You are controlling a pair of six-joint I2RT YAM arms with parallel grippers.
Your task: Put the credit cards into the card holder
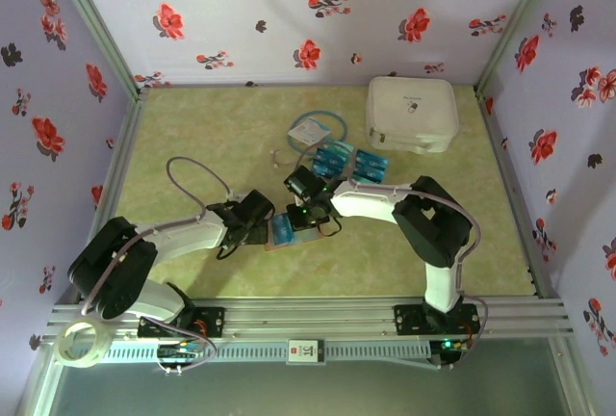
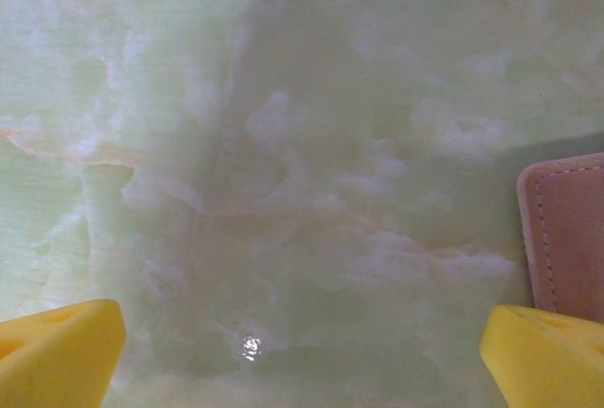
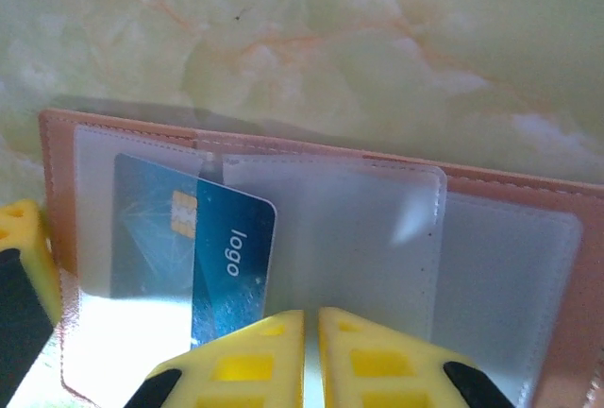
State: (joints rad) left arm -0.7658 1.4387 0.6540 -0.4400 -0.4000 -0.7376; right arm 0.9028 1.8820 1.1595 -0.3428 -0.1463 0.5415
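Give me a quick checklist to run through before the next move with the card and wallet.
1. Wallet lying open: ok.
2. Blue card fully inside its sleeve: not ok, partly in and tilted.
3. Right gripper actually pinching the card: cannot tell; jaws almost together.
4. Left gripper open: ok.
5. Left gripper steadying the wallet: cannot tell; its edge lies beside one fingertip.
6. Spare cards waiting nearby: ok.

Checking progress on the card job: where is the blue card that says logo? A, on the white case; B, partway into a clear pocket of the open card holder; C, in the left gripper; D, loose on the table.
B: the right wrist view shows the blue card half under a clear pocket of the open card holder, its logo end sticking out.
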